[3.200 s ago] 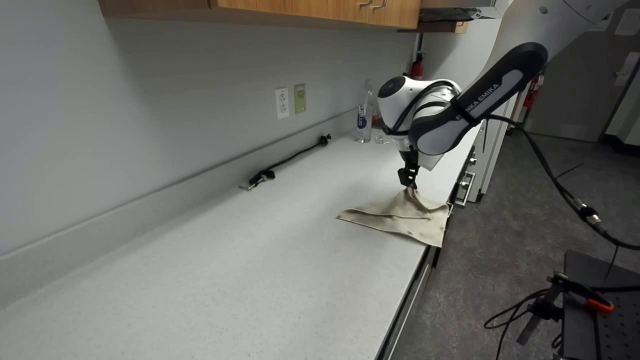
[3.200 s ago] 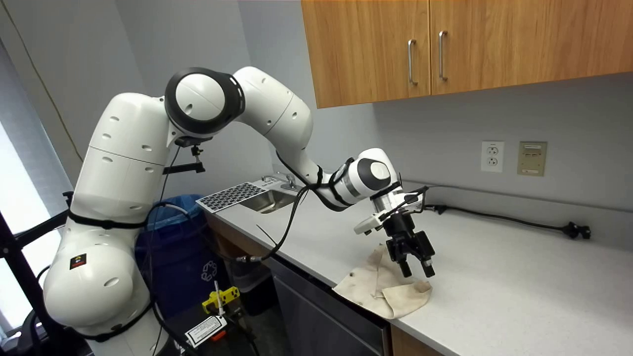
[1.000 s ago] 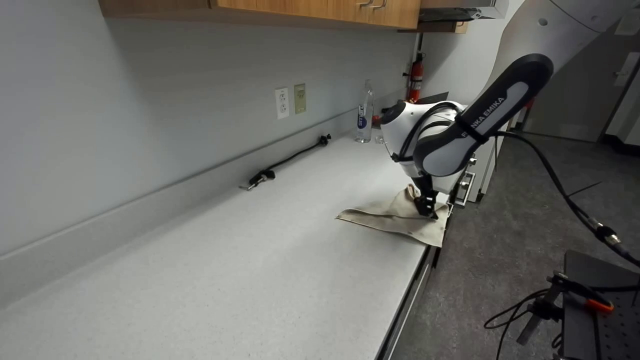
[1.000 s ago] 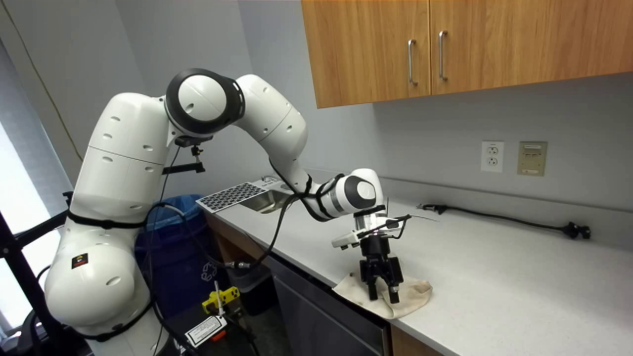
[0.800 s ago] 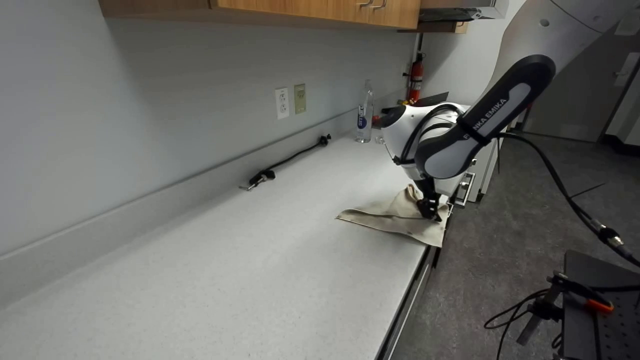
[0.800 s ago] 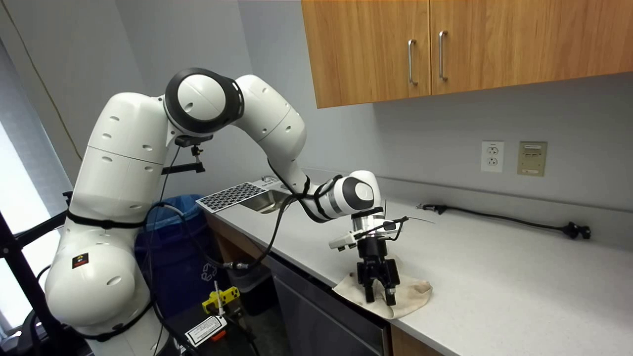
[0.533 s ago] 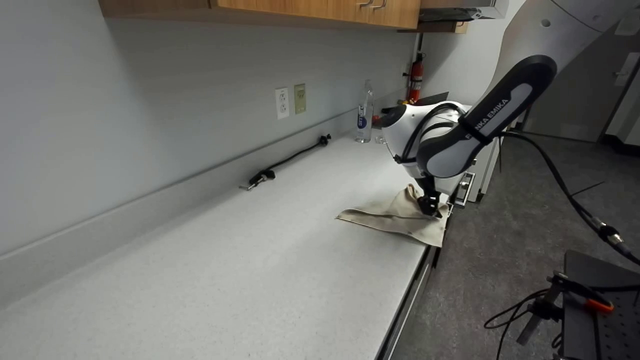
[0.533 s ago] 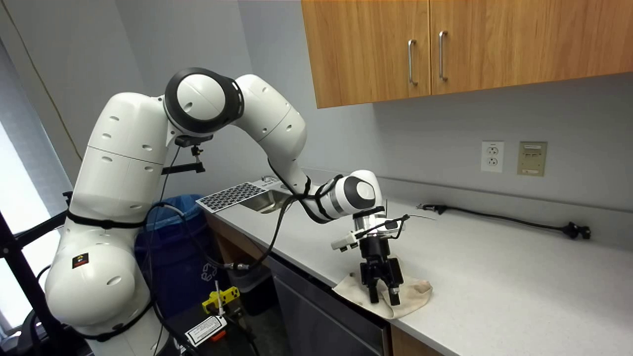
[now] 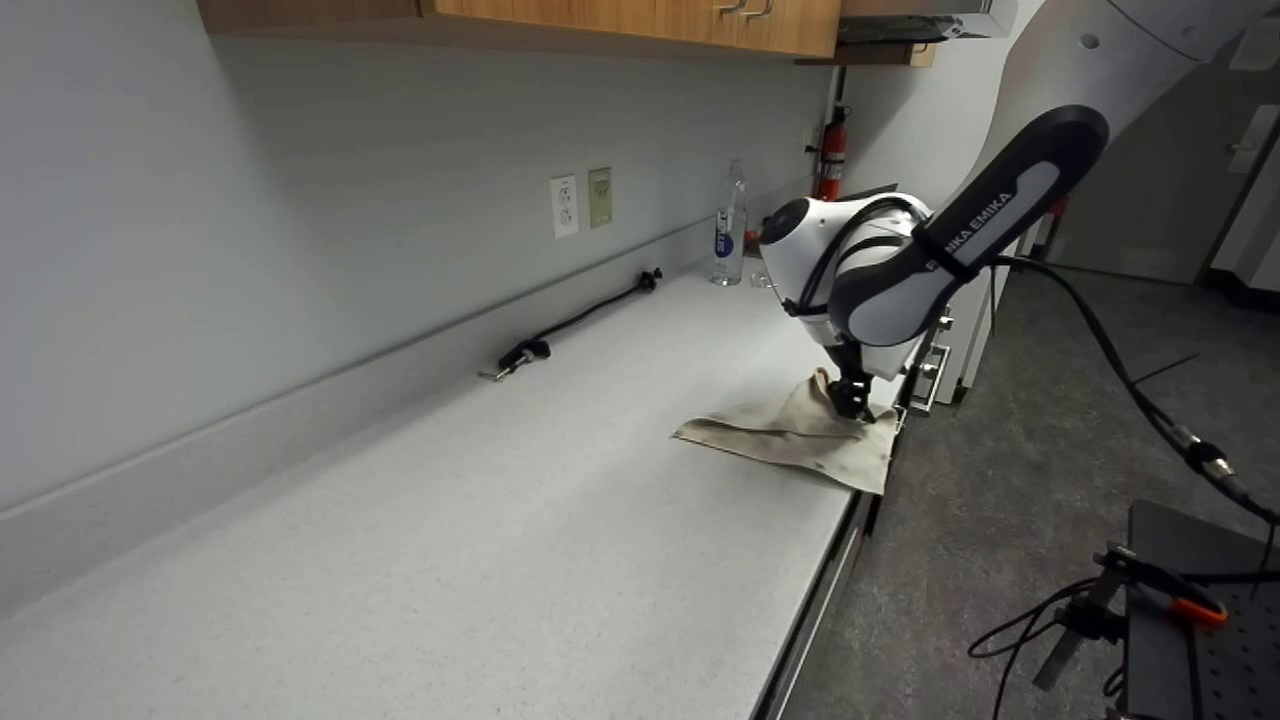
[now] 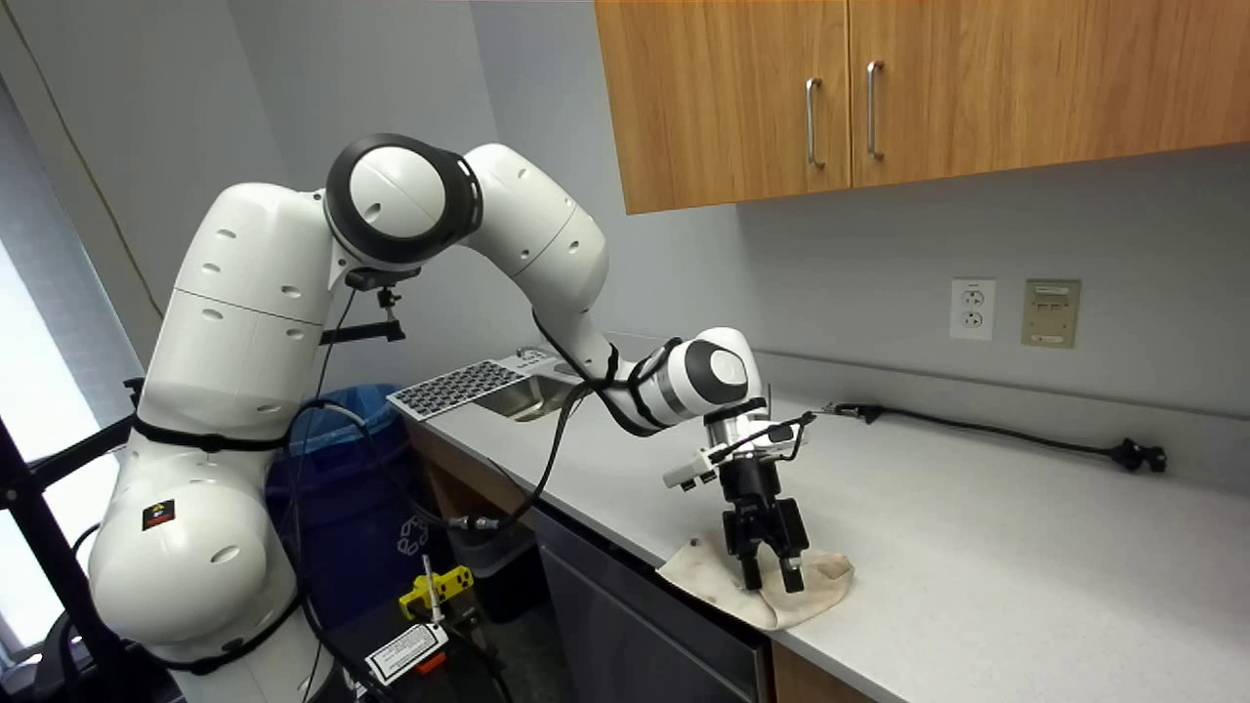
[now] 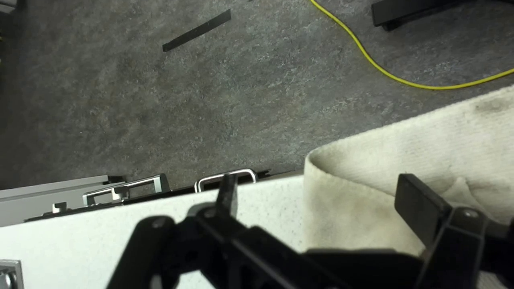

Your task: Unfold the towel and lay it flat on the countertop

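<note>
My pincer (image 10: 772, 578): spread, pointing down at the towel (image 9: 815, 452)
Towel: rumpled, partly folded, at the front edge of the bench (image 9: 450, 500)

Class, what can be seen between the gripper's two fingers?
In the wrist view, speckled countertop and a fold of the towel show between the open fingers of the gripper.

The towel (image 9: 800, 445), cream-beige with tan patches and a few dark spots, lies rumpled, humped up in one place and partly folded over itself. It sits at the front edge of the counter (image 9: 480, 520), one side reaching past that edge. The counter is long, smooth, pale and finely speckled
</note>
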Action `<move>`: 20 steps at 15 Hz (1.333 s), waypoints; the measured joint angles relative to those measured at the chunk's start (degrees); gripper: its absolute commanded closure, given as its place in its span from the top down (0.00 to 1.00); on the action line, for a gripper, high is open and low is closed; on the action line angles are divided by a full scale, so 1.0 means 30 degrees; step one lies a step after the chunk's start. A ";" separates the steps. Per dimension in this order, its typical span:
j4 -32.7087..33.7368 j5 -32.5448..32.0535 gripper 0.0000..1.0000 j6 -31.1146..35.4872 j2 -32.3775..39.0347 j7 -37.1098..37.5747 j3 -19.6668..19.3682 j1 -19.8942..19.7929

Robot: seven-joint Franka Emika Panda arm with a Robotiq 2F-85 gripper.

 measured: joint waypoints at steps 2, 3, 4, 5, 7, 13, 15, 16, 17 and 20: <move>-0.0007 0.0105 1.00 -0.0033 0.0098 0.0000 0.0031 0.0000; -0.0025 0.0181 1.00 -0.0052 0.0144 0.0000 0.0041 0.0000; -0.0042 0.0215 1.00 -0.0057 0.0178 0.0000 0.0044 0.0000; -0.0057 0.0232 1.00 -0.0057 0.0196 0.0000 0.0044 -0.0002; -0.0040 0.0233 1.00 -0.0057 0.0202 0.0000 0.0037 -0.0009; 0.0576 0.0305 1.00 -0.0057 0.0288 0.0000 0.0025 -0.0109; 0.0933 0.0419 1.00 -0.0056 0.0468 0.0000 0.0022 -0.0147; 0.1054 0.0492 1.00 -0.0057 0.0556 0.0000 0.0022 -0.0151; 0.1117 0.0617 1.00 -0.0057 0.0629 -0.0002 0.0034 -0.0151; 0.1132 0.0953 1.00 -0.0057 0.0629 -0.0002 0.0163 -0.0100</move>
